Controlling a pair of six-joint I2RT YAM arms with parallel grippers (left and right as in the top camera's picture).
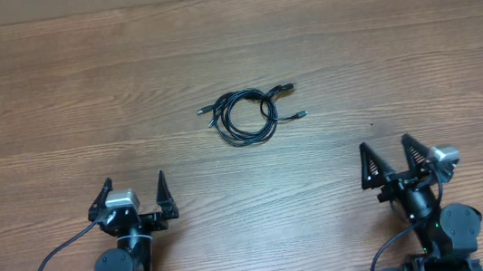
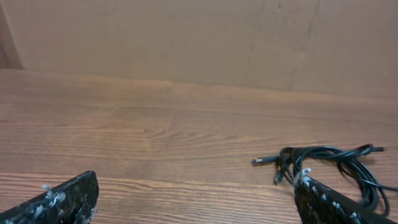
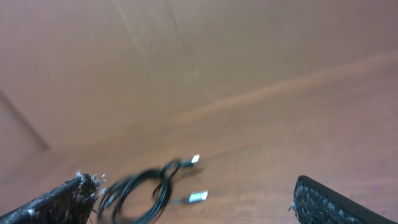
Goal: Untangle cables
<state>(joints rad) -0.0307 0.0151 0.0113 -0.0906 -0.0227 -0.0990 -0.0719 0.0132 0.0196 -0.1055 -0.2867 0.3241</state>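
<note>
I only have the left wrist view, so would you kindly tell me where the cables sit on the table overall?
Observer: The cables lie in one loose coil near the middle of the table, with nothing touching them.
Operator: Thank you. Is the right gripper ready?
Observer: Yes, the right gripper is empty, its fingers spread wide.
Operator: Anything to grab on its side?
Observer: Its wrist view shows two silvery plug tips sticking out of the coil.

Black cables (image 1: 248, 116), tips seemingly silvery; brown woodgrain table (image 1: 81, 90); black claws, white-flecked fingers (image 2: 68, 199).
</note>
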